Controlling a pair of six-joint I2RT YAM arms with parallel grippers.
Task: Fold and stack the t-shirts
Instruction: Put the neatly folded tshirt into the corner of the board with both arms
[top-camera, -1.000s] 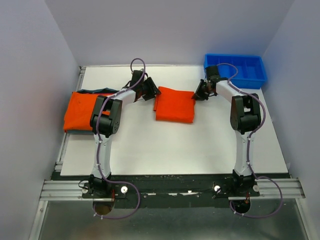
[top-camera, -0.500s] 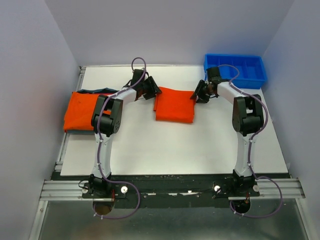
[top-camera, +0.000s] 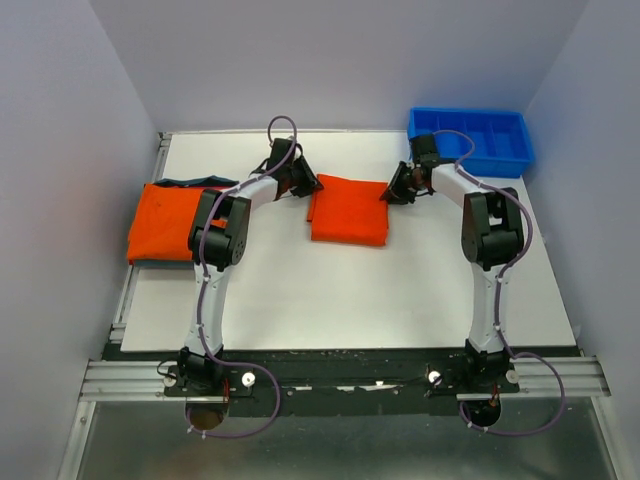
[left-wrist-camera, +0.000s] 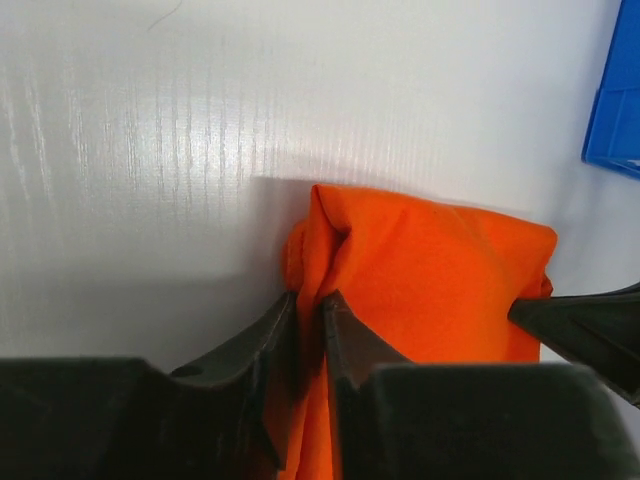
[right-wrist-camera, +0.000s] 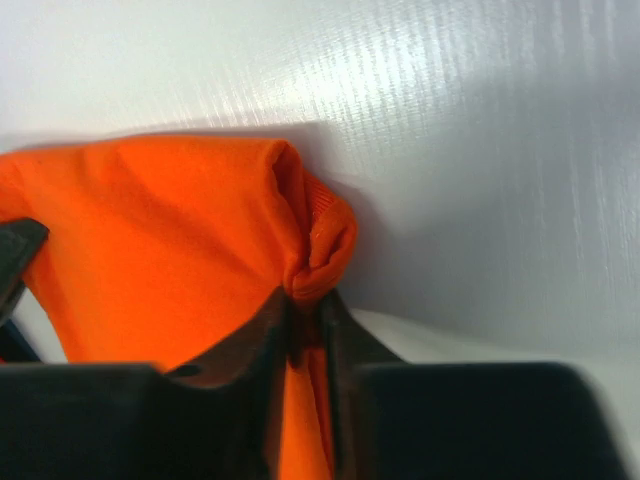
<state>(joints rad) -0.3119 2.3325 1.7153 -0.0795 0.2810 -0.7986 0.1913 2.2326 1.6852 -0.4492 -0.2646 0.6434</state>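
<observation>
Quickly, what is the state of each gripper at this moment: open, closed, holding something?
Left gripper: closed, pinching one corner of the orange t-shirt.
Right gripper: closed, pinching another corner of the same t-shirt.

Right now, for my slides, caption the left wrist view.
Left gripper pinching a corner of the folded orange t-shirt on the white table.

I run two slim arms of white tubular links and chunky black joint housings, the left arm (top-camera: 205, 300) and the right arm (top-camera: 487, 300). A thin purple cable (top-camera: 282, 118) loops along each. My left gripper (left-wrist-camera: 308, 298) and right gripper (right-wrist-camera: 305, 298) carry matte black, wedge-shaped plastic fingers (left-wrist-camera: 255, 340).
</observation>
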